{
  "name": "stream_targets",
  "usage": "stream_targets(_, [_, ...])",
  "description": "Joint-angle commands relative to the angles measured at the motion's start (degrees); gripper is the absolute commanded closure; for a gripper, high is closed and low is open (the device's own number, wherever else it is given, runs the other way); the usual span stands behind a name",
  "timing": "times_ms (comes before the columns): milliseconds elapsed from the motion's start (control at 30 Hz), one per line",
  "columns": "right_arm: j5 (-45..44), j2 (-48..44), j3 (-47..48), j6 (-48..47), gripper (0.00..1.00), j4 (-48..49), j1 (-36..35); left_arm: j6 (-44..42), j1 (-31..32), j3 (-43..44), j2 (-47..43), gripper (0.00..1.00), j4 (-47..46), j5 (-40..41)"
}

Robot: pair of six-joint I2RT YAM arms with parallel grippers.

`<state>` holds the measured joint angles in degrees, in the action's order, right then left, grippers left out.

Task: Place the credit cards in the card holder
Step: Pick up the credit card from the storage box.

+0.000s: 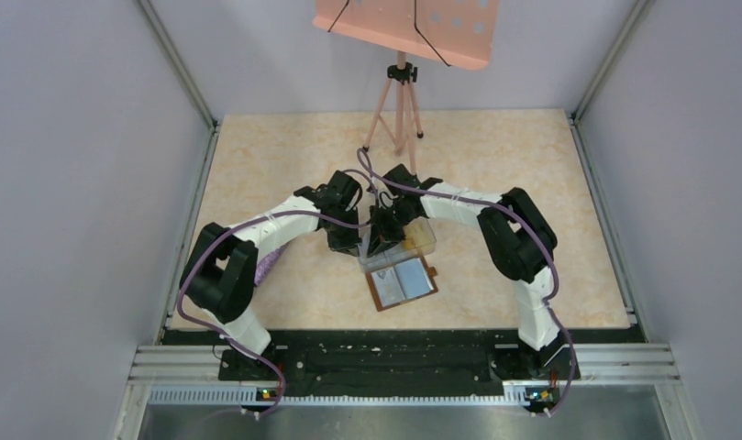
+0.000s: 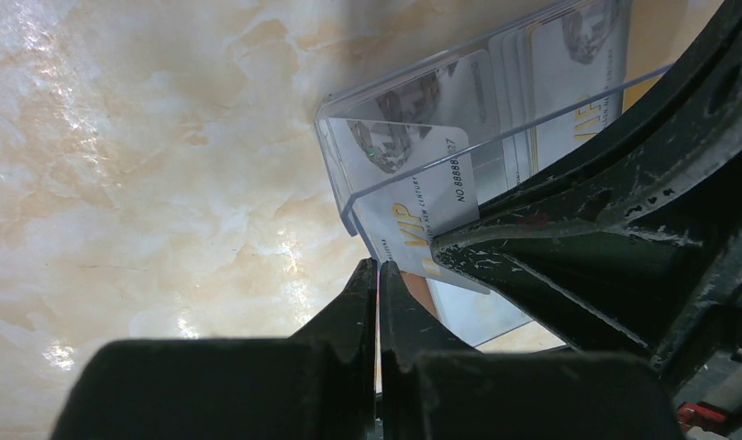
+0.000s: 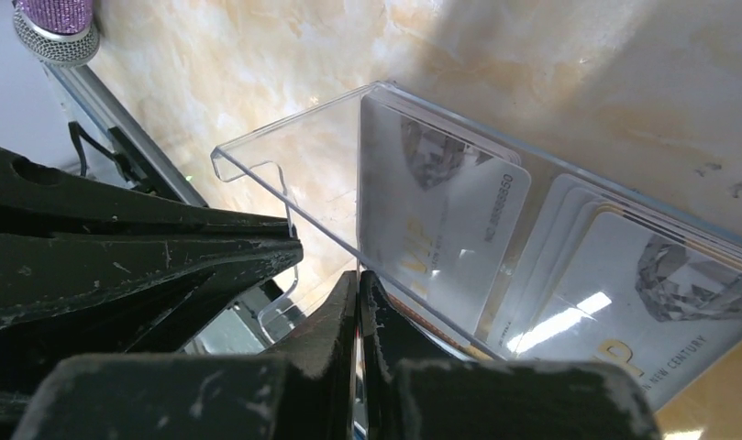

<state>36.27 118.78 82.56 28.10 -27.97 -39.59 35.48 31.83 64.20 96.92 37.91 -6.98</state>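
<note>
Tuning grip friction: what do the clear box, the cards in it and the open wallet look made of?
Clear box: rigid transparent plastic, probably acrylic, glossy; see-through walls with bright edge highlights.
Cards: thin glossy plastic, likely PVC; printed faces catch reflections.
Wallet: brown leather or imitation, matte rim; inner pockets look like clear shiny film.

The card holder [image 1: 402, 282] is a small brown leather wallet. It lies opened flat on the table with its clear inner pockets facing up and a snap tab sticking out at its right edge. It sits just beside the near side of a clear plastic box [image 3: 257, 147]. The credit cards [image 3: 614, 302] stand tilted inside that box. They are whitish, printed with a diamond picture, gold VIP lettering and a number. Some cards lean in an end compartment, and several are fanned together in the next.
</note>
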Motion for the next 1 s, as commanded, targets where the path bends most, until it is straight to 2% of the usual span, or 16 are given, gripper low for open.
stream_targets(0, [-3.3,-1.83,3.54,-1.47,1.0,-1.09,-0.68,0.63,1.98,-3.63,6.38,1.0,-2.04,2.13])
stream_targets(200, [-7.37,-7.65,4.9,-2.52,1.0,-3.6,1.41,2.63,0.84,-0.91,7.62,1.0,-1.38,3.39])
stream_targets(500, [-5.29,-15.6,1.4,-2.04,1.0,-4.27,7.85,-0.18,-1.88,8.66,11.67,1.0,2.05,5.44])
stream_targets(567, [-4.89,-17.47,0.19,-1.86,1.0,-4.29,9.13,-1.13,-2.13,10.89,11.81,0.97,2.96,5.57])
stream_targets(733, [-2.48,-22.61,-3.77,-0.29,1.0,-2.38,12.0,-2.27,-2.2,12.07,6.05,0.7,3.46,5.26])
stream_targets(800, [-0.6,-24.12,-5.41,1.05,1.0,-1.24,12.98,-2.1,-2.15,10.75,1.94,0.62,2.32,4.12])
stream_targets(933, [3.85,-27.18,-9.26,5.24,1.0,2.59,14.36,0.0,-2.23,5.79,-6.48,0.45,-4.01,-1.33])
stream_targets(967, [4.88,-27.85,-10.0,6.26,1.0,3.37,14.51,0.8,-2.26,4.09,-8.28,0.43,-6.97,-4.14])
